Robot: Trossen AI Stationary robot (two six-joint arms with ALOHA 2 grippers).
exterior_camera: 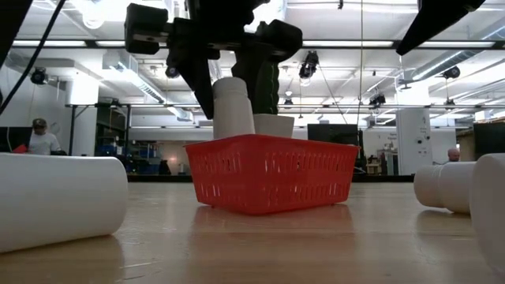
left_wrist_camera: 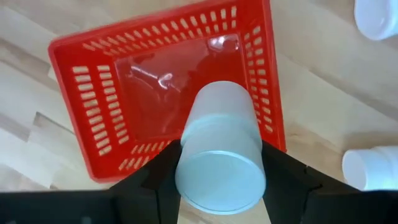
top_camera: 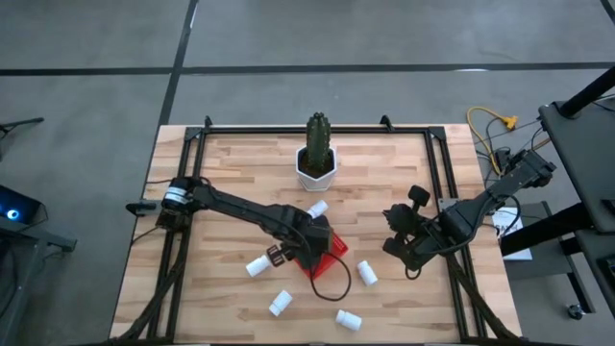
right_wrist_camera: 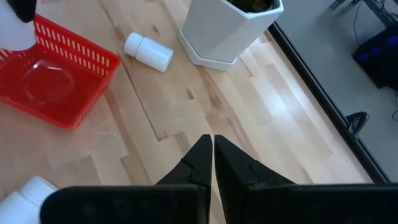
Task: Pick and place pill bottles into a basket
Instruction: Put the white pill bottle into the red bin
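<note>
The left gripper (left_wrist_camera: 221,180) held one pill bottle (left_wrist_camera: 221,149) clamped between its fingers, hanging above the open red basket (left_wrist_camera: 87,93), which sat near the middle of the table (top_camera: 231,163) toward its front edge. The basket floor looked bare, so by my reading none had been placed yet. Five more bottles lay loose on the wood around the basket, one (top_camera: 317,208) close to the cactus pot (top_camera: 315,171). The right gripper (right_wrist_camera: 212,158) waited nearer the right edge, fingers closed on nothing.
</note>
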